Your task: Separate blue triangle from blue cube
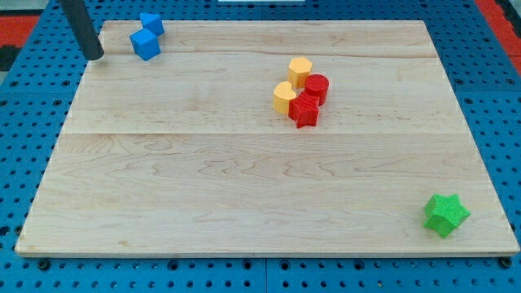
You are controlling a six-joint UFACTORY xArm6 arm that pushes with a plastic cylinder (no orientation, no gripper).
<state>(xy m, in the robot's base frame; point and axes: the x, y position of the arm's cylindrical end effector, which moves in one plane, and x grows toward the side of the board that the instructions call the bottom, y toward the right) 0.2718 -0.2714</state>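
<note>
Two blue blocks sit touching at the board's top left corner. The blue cube (145, 44) is the lower one. The blue triangle (151, 23) lies just above it and a little to the right, at the board's top edge; its shape is hard to make out. My tip (95, 57) rests at the board's left edge, left of and slightly below the blue cube, with a clear gap between them. The dark rod leans up towards the view's top left.
A cluster stands right of centre near the top: a yellow hexagon (299, 70), a second yellow block (284, 96), a red cylinder (317, 86) and a red star (304, 109). A green star (445, 214) sits at the bottom right corner of the wooden board (244, 187).
</note>
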